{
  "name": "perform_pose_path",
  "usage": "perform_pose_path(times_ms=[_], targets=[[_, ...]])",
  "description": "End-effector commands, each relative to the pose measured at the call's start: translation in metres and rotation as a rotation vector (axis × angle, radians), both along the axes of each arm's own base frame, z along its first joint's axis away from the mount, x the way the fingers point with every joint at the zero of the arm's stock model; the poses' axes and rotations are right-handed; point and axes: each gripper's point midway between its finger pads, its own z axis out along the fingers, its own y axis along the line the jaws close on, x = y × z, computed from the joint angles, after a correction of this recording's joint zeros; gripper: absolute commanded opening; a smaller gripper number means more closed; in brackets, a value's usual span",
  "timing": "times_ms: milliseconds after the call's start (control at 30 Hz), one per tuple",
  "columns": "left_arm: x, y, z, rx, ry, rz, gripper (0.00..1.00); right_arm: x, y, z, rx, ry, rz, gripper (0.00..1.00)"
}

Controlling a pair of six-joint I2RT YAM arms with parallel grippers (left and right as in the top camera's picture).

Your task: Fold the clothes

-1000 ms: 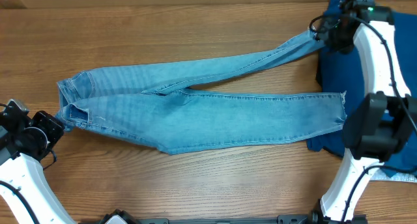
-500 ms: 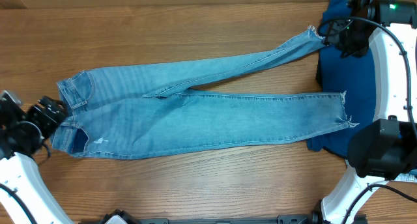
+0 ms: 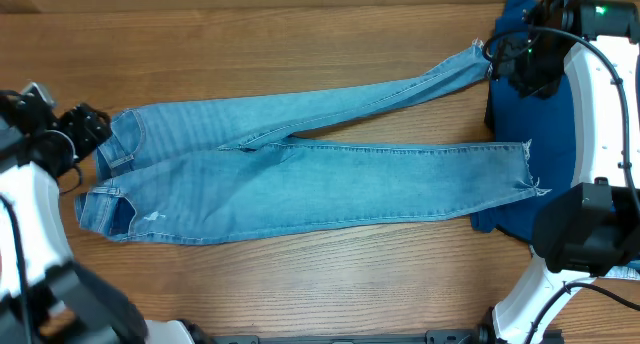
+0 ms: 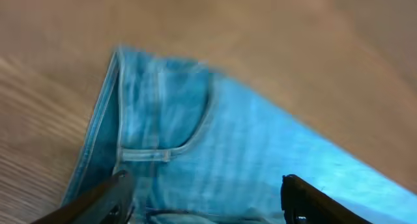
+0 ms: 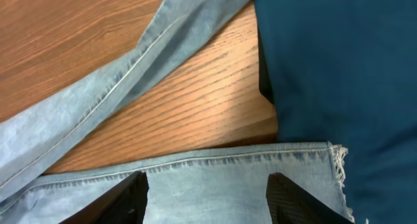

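Note:
The light blue jeans (image 3: 300, 184) lie flat on the wooden table, with the waist at the left and both legs running right. My left gripper (image 3: 97, 127) stands open at the waist's far left corner. In its blurred wrist view the left gripper (image 4: 208, 204) straddles the waistband and pocket (image 4: 163, 120) and holds nothing. My right gripper (image 3: 505, 59) hovers open near the upper leg's hem (image 3: 478, 52). In the right wrist view the right gripper (image 5: 208, 201) has the lower leg's frayed hem (image 5: 335, 162) beneath its spread fingers, and nothing is held.
A dark royal-blue garment (image 3: 540, 134) lies at the right under the leg ends, also seen as the dark blue garment (image 5: 339, 68). A pale cloth (image 3: 600, 269) peeks out at the bottom right. The right arm's white links (image 3: 590, 104) reach over that side.
My left gripper opened and let go of the waist corner, which dropped flat. It then moved toward the far side of the waist. The right gripper shifted only slightly.

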Motion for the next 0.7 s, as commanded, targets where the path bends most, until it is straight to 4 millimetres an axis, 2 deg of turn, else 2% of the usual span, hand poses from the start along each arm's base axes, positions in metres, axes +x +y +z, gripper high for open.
perform_pose_path(times_ms=[0, 167, 333, 467, 667], targets=[[0.007, 0.011, -0.042, -0.012, 0.076, 0.004, 0.77, -0.002, 0.004, 0.020, 0.002, -0.043, 0.013, 0.63], [0.014, 0.029, -0.076, 0.027, 0.120, 0.038, 0.78, -0.006, 0.004, 0.018, 0.004, -0.025, 0.013, 0.63], [0.016, 0.048, -0.083, 0.103, 0.137, 0.083, 0.79, -0.008, 0.004, 0.017, 0.001, -0.014, 0.015, 0.63], [0.021, 0.052, -0.091, 0.115, 0.129, 0.087, 0.78, -0.011, 0.004, 0.017, 0.002, -0.005, 0.015, 0.63], [0.035, 0.044, -0.121, 0.039, 0.106, 0.048, 0.77, -0.012, 0.004, 0.016, 0.003, 0.003, 0.015, 0.63]])
